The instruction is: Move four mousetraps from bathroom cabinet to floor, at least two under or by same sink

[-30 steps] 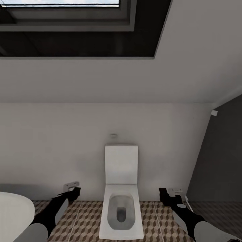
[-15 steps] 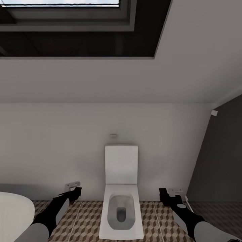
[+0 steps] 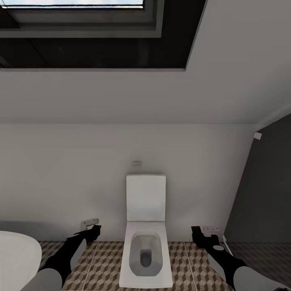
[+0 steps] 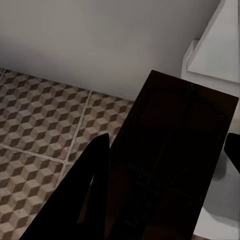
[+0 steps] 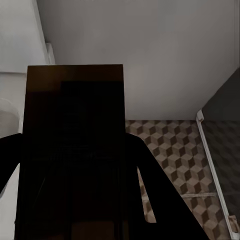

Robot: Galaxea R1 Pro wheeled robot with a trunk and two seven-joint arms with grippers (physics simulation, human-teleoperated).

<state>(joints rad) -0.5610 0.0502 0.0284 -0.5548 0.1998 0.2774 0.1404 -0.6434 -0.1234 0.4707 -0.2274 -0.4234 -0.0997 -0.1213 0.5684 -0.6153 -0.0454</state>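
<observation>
Left gripper (image 3: 91,227) raised over the bathroom floor (image 3: 101,258), clamped on a mousetrap (image 4: 172,160). Board held flat between the two fingers (image 4: 85,200), long axis running straight out ahead of the gripper, far end toward the wall (image 3: 81,178) and the base of the toilet (image 3: 145,242) just beyond. Wire parts faintly visible on the dark upper face; detail too dim to read.

Right gripper (image 3: 205,231) likewise clamped on a second mousetrap (image 5: 75,150). Board gripped on both long edges, long axis in line with the fingers (image 5: 150,190), free short edge pointing away from the gripper toward the wall. Patterned floor tiles ahead of and below this gripper; dark shower enclosure (image 3: 262,190) to its outer side, toilet to its inner side.

White rounded sink (image 3: 16,258) outboard of the left arm. Both boards off the floor.
</observation>
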